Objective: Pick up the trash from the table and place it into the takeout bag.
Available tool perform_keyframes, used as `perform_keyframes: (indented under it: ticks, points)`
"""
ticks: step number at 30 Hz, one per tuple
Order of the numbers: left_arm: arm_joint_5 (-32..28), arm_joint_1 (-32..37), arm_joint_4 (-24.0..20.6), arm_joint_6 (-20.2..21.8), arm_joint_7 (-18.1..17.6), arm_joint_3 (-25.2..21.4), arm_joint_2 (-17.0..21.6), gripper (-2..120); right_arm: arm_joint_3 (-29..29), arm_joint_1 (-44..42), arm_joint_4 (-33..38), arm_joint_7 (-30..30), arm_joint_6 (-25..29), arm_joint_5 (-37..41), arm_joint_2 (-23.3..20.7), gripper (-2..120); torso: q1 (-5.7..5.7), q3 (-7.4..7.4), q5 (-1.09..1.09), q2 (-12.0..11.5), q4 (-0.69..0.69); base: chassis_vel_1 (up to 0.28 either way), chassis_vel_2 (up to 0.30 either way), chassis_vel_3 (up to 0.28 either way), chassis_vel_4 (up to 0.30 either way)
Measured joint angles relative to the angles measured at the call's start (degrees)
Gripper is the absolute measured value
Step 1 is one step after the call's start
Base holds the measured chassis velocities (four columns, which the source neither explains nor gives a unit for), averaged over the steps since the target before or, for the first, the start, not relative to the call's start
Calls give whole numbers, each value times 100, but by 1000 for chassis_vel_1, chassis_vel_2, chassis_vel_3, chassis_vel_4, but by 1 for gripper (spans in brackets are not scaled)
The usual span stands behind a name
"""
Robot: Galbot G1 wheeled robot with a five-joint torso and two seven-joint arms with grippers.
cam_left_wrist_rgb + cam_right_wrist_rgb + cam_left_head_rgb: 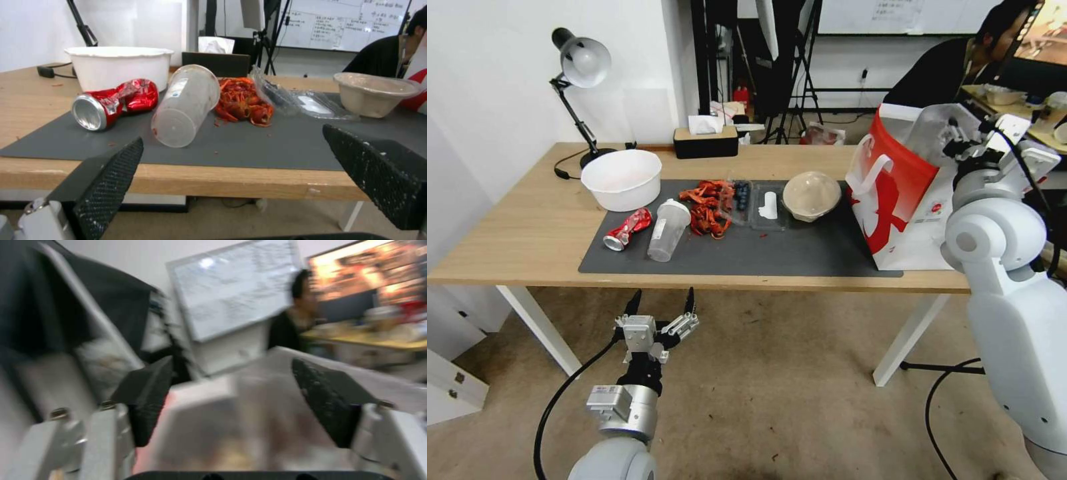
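Desk [520, 233]: light wood, white legs, dark grey mat [800, 257] across the top.

Left to right in the head view:
- Black desk lamp [582, 63] at the back left corner.
- White tub [622, 179] at the mat's back left corner.
- Crushed red can [627, 229] on its side on the mat, just in front of the tub; open end faces the near edge.
- Clear shaker cup [667, 229] on its side, just right of the can; whether they touch, I cannot tell.
- Heap of red crayfish shells [707, 205], right of the cup and touching or nearly touching it.
- Clear plastic tray [768, 207] with a white piece in it, lying flat.
- Beige bowl [811, 195] with a clear domed lid, upright, just right of the tray.
- Takeout bag [904, 200], white with red panels, upright on the mat's right end, mouth open, clear liner showing.
- Black tissue box [706, 141] at the desk's back edge, behind the shells.

Left gripper [662, 303]: a little above table-top height and in front of the desk's near edge, over the floor, fingers [106, 180] spread wide with nothing between them. In the left wrist view the can and shaker cup lie ahead beyond the fingers, well apart from them; the cup sits nearer the midline of the gap.

Right gripper [231, 400]: raised over the takeout bag's open mouth. Fingers [327, 400] apart, holding nothing; the bag's liner and rim lie blurred just beyond the gap.
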Motion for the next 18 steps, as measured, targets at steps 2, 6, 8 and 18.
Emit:
perform_keyframes:
  ticks: [2, 6, 8, 18]
  points:
    - [0, -4, 1, 0, 0, 0, 0, 100, 10, -83, 111, -203, 177, 105, -7, 80, 0, 0, 0, 0, 0, 0, 0, 0, 0]
    - [-3, -8, 1, 0, 0, -1, 5, 100, 40, -523, 440, -812, 533, 92, -64, 93, 0, 0, 0, 0, -1, 0, 0, 0, 0]
    - [-6, -8, 1, 0, 1, -2, 10, 100, 40, -761, 577, -1016, 626, -2, -96, 98, 0, 0, 1, 0, -1, 0, 0, 0, 0]
    - [-34, -22, 0, -5, -3, -22, 40, 100, -130, -2826, 1450, -2223, 1272, -1871, -124, 100, -1, -1, 0, 2, -2, 0, 0, 0, 0]
